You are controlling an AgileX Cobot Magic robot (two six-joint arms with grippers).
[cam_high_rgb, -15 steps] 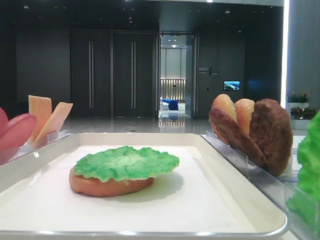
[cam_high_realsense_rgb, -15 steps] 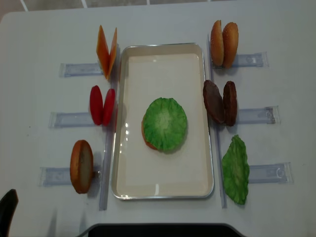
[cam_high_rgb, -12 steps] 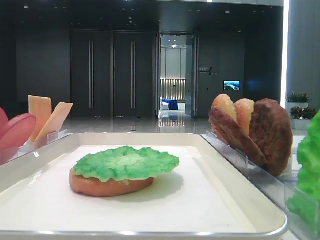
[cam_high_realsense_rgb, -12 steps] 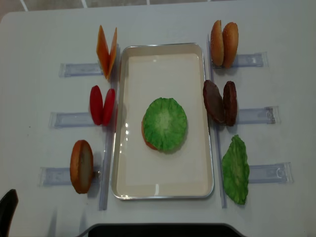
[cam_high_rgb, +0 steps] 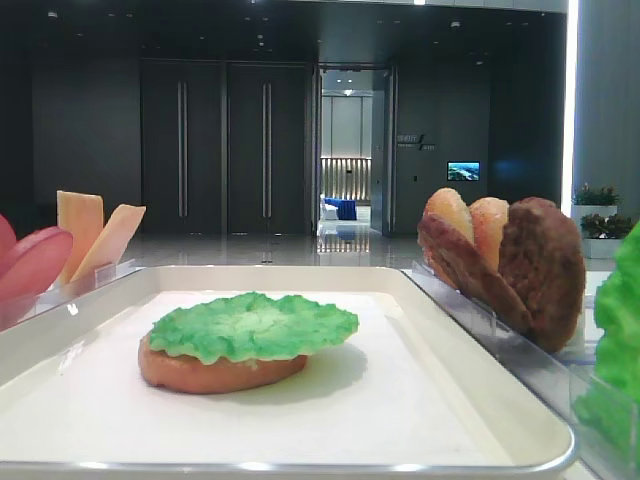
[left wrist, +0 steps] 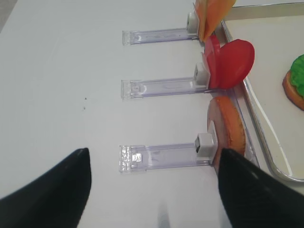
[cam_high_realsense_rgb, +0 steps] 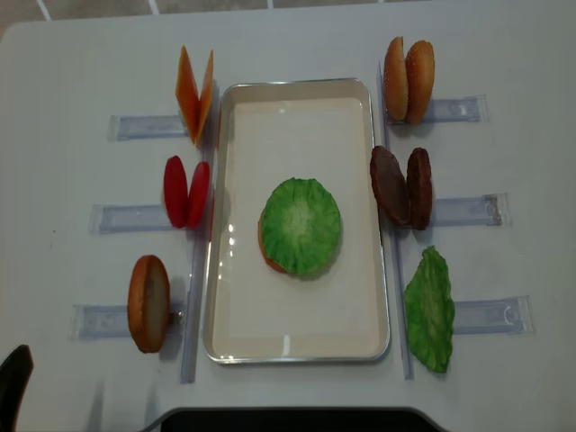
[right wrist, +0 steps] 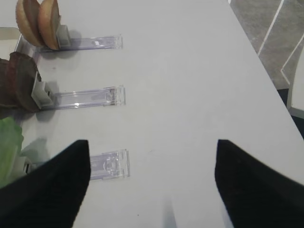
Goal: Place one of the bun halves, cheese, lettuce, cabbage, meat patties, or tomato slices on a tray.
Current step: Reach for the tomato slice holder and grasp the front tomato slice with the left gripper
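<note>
My left fingers [left wrist: 156,190] are spread wide and hold nothing; my right fingers [right wrist: 152,185] are likewise spread and bare above the table [cam_high_realsense_rgb: 72,72].

Ahead of the left fingers and to their right, a bun half [left wrist: 228,127] stands on edge in a clear holder [left wrist: 164,156]. Beyond it the tomato slices [left wrist: 230,64] stand in the next holder, and the cheese [left wrist: 211,14] farthest out. The tray [cam_high_realsense_rgb: 297,346] lies to the right of all three and carries a bun half [cam_high_rgb: 215,370] with lettuce [cam_high_rgb: 250,325] on top.

Ahead of the right fingers and to their left stand the meat patties [right wrist: 16,80], the far bun halves [right wrist: 38,21] and a spare leaf [right wrist: 8,147].

Judgement: the tomato slices look smooth, stiff and light, probably slippery on the faces. I would pinch one across its flat faces near the top edge, clear of the holder. The patties look rougher and should grip better; the leaf looks floppy, so take it by the rim.
</note>
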